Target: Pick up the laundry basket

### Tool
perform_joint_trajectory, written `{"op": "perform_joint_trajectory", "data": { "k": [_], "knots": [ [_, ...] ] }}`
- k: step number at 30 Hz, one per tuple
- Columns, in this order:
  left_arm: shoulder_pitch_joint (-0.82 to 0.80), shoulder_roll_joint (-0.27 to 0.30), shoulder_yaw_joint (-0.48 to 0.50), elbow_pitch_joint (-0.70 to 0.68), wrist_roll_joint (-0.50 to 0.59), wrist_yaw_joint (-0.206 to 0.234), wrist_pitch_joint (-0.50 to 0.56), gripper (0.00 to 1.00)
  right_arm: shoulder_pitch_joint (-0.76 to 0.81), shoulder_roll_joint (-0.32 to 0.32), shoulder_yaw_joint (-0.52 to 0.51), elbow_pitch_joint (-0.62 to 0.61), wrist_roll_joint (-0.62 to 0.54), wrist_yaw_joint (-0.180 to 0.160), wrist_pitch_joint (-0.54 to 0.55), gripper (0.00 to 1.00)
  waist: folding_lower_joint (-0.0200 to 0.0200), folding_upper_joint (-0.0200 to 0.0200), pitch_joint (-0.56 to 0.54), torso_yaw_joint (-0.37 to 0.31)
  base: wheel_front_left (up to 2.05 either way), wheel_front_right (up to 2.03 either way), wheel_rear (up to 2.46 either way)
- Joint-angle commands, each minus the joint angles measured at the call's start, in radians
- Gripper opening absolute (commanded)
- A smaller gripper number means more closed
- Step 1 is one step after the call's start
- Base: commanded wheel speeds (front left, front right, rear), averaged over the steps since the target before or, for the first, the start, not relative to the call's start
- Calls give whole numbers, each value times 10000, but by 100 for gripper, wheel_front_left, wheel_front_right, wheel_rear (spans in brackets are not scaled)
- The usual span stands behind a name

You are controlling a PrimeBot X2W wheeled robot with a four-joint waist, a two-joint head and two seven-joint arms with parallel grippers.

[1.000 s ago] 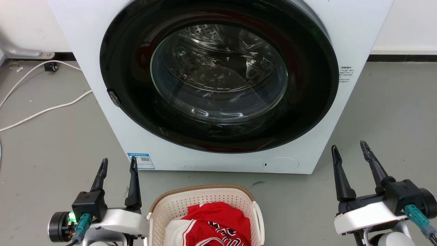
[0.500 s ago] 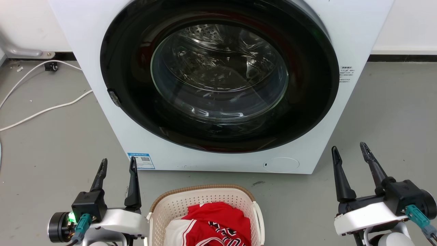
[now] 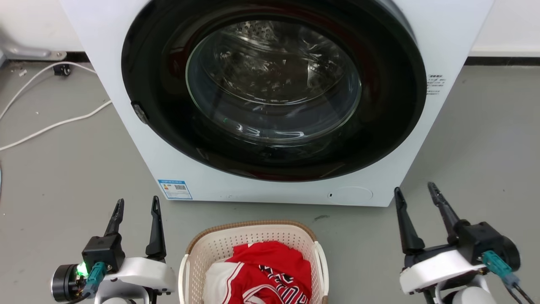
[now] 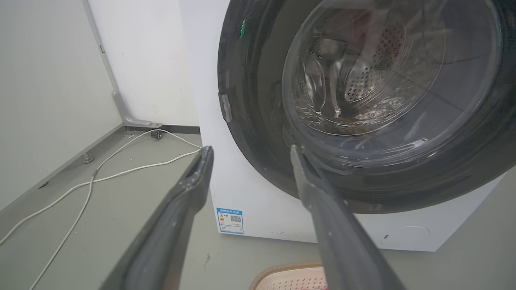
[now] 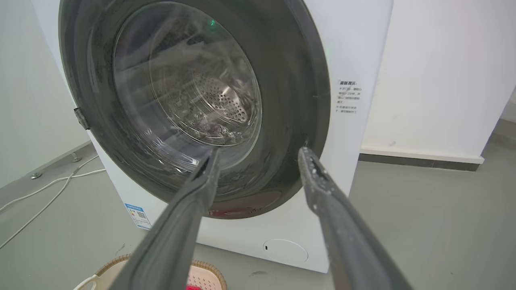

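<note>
Laundry basket: stands on the grey floor at 6 o'clock in the head view, its near part cut off by the bottom edge. Cream perforated walls, brown woven-look rim, white handles on the sides.

Basket contents: a red garment with white and dark markings lies crumpled inside, along with some white fabric at its 8 o'clock side.

Left tool: at 8 o'clock in the head view, just beside the basket at its 9 o'clock side, not touching it. Its two dark fingers are spread apart with nothing between them, and they point toward 12 o'clock.

Right tool: at 4 o'clock in the head view, well apart from the basket at its 3 o'clock side. Its fingers are spread too, nothing between them, and they lean slightly toward 11 o'clock.

Washing machine: a white front-loader at 12 o'clock from the basket, a strip of bare floor between the two. Its round dark door with a glass window is closed, and the steel drum shows through it.

Sticker: blue and white, at 7 o'clock on the machine's front.

Cable: white, trailing over the floor at 9 o'clock from the machine.
</note>
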Motion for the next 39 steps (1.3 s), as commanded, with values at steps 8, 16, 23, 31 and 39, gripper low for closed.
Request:
{"op": "perform_joint_trajectory", "data": {
  "k": [8, 16, 23, 31, 39],
  "knots": [
    [-779, 297, 363, 1223, 141, -341, -28, 100, -893, -20, 605, 887, 15, -5, -18, 100, 0, 0, 929, 93, 0, 0, 0],
    [-1537, 577, 446, 2665, 28, -567, -28, 100, -1965, -20, 1203, 2639, -290, -5, -19, 100, 0, 0, 1921, 111, 0, 0, 0],
    [-2211, 684, 445, 4230, -210, -693, -28, 100, -3012, -20, 1578, 4526, -402, -5, -18, 100, 0, 0, 2898, 120, 0, 0, 0],
    [-2976, 833, 260, 5826, -281, -749, -28, 100, -4116, -20, 2262, 6487, -38, -5, -18, 100, 0, 0, 3879, 168, 0, 0, 0],
    [-3843, 1019, 36, 7045, -388, -770, -28, 100, -5156, -18, 2900, 8181, 380, -5, -18, 100, 0, 0, 4835, 243, 0, 0, 0]
  ]
}}
